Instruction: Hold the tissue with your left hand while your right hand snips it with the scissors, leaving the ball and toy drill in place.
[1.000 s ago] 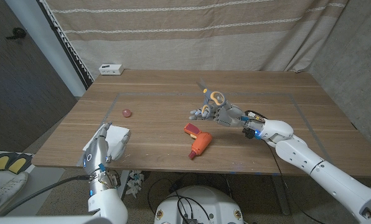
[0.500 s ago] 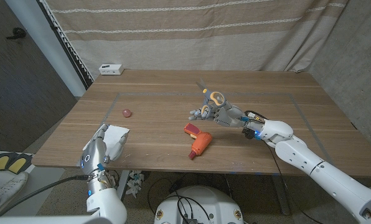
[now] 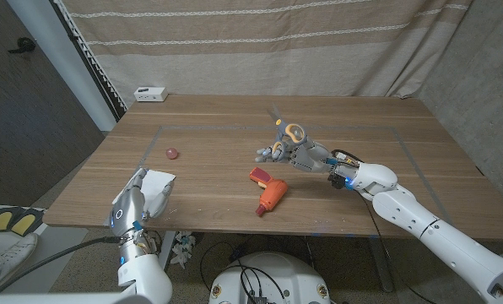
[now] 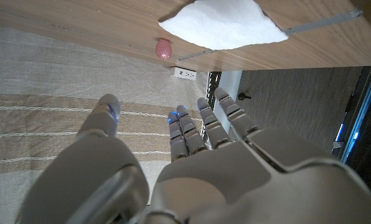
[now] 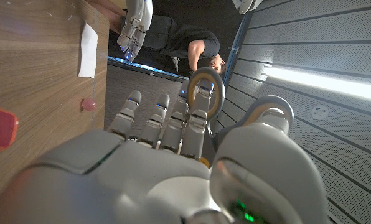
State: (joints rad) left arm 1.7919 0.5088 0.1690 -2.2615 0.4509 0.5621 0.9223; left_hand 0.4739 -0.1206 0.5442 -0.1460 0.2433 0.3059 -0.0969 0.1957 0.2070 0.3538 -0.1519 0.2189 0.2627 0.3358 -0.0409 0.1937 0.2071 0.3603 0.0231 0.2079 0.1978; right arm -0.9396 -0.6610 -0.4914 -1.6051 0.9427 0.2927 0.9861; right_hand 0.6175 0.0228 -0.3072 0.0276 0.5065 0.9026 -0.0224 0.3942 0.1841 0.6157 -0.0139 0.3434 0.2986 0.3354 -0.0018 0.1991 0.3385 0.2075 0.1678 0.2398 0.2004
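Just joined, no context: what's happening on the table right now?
The right hand holds the scissors up over the table's middle, blades pointing away. The left hand, open, hovers by the white tissue at the near left edge, not gripping it. No cut yet. The pink ball and orange toy drill lie untouched on the wooden table.

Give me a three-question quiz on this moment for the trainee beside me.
1. True or false: the right hand holds the scissors.
2. Which lies nearest the left hand: A tissue, B ball, C toy drill?
3. Fill in: the toy drill lies between the tissue and the ____ hand.

Key: 1 true; 2 A; 3 right.
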